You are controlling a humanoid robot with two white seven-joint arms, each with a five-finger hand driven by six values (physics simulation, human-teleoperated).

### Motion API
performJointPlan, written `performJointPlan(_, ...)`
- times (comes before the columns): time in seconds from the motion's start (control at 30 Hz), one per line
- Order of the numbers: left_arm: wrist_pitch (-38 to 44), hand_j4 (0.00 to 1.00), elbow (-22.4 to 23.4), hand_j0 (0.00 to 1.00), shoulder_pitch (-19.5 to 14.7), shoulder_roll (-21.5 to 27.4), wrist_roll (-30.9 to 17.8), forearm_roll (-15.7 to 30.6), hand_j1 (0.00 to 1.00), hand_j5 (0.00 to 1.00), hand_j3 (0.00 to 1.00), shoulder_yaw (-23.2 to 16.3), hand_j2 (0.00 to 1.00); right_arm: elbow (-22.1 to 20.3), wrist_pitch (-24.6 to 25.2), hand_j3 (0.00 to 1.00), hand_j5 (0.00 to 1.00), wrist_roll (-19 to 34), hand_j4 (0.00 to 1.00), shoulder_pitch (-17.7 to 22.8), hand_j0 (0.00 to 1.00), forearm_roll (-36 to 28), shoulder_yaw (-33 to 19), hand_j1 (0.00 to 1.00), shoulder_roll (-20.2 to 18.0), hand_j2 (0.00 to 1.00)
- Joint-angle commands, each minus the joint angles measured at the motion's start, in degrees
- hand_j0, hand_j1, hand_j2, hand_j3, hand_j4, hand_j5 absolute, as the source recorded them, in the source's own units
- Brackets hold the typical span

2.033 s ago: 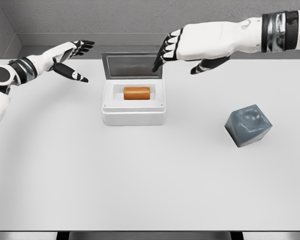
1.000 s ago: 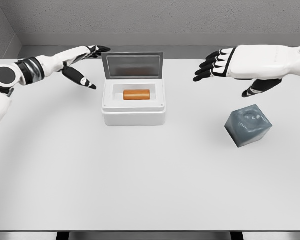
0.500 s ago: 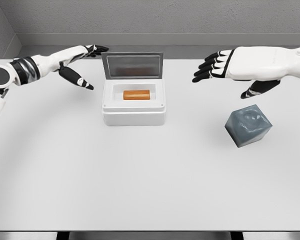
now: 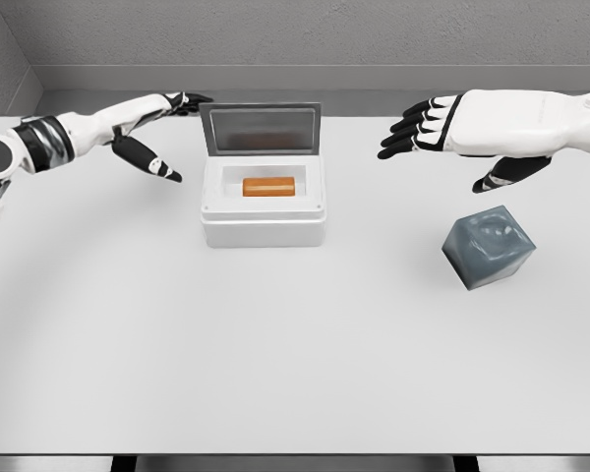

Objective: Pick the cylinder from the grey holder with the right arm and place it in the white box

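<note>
So from where the head camera looks down, the orange cylinder [image 4: 268, 186] is lying on its side inside the white box [image 4: 263, 228], whose lid [image 4: 263, 129] stands propped open at the back. The grey holder [image 4: 488, 246] sits well apart to the right on the table [image 4: 275, 354], tilted a bit, and it looks empty, though the dimple on top is too blurry for me to swear there's nothing in it

The right hand [image 4: 452, 126] hangs in the air above and behind the holder, fingers spread wide, thumb drooping down, holding nothing. The left hand [image 4: 149, 123] floats just beside the lid's left edge, also wide open and empty, one finger pointing down toward the table

That's the only view we get, so no close-up on either palm

Judging by how things lie, the placing part looks done to me. What could still go sideways: the left fingers are close to that propped lid, and a sloppy sweep could knock it shut or shove the box. On the other side, the right thumb dangles not far over the holder, so dropping the arm straight down could clip the holder and skid it across the table
</note>
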Motion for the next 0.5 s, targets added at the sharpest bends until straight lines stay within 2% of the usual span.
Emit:
performJointPlan(0.0,0.1,1.00,-0.6,1.00,0.0,0.3,0.0,0.9,1.00,1.00,1.00,0.0,1.00,0.0,0.1,1.00,1.00,0.0,1.00,0.0,1.00,-0.4,-0.1,1.00,0.1,1.00)
performJointPlan(0.47,0.1,1.00,-5.7,1.00,2.0,4.3,0.0,3.5,1.00,1.00,1.00,0.1,1.00,0.0,0.1,1.00,1.00,0.0,1.00,0.2,1.00,-0.4,-0.3,1.00,0.5,1.00)
